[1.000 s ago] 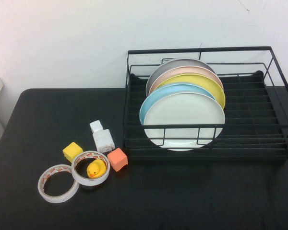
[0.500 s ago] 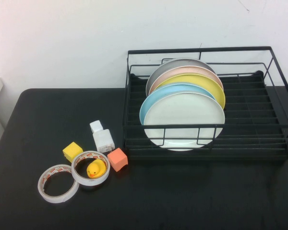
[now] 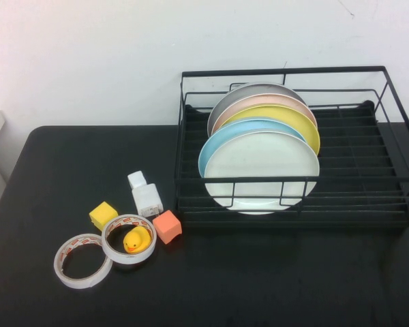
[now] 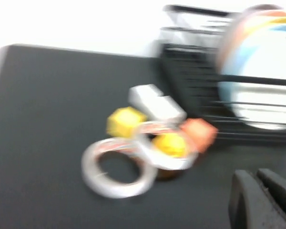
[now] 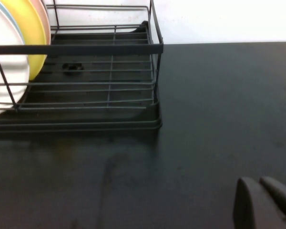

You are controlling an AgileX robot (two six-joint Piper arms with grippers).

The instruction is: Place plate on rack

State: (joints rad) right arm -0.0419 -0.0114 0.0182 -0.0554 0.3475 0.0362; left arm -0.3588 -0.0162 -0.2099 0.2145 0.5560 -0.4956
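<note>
The white plate (image 3: 259,170) stands on edge at the front of a row of plates inside the black wire rack (image 3: 358,158), leaning back on a light blue plate (image 3: 221,139). Neither arm shows in the high view. In the left wrist view my left gripper (image 4: 255,174) is shut with nothing in it, over bare black table in front of the rack (image 4: 190,71) and the plate (image 4: 262,71). In the right wrist view my right gripper (image 5: 257,183) is shut and holds nothing, above the table to the right of the rack (image 5: 109,71); the plate's edge (image 5: 5,62) shows there.
Behind the blue plate stand a yellow plate (image 3: 296,122), a pink one (image 3: 262,102) and a grey one (image 3: 249,90). Left of the rack lie two tape rolls (image 3: 82,259), a rubber duck (image 3: 136,240), a yellow cube (image 3: 103,215), an orange cube (image 3: 167,226) and white blocks (image 3: 146,199).
</note>
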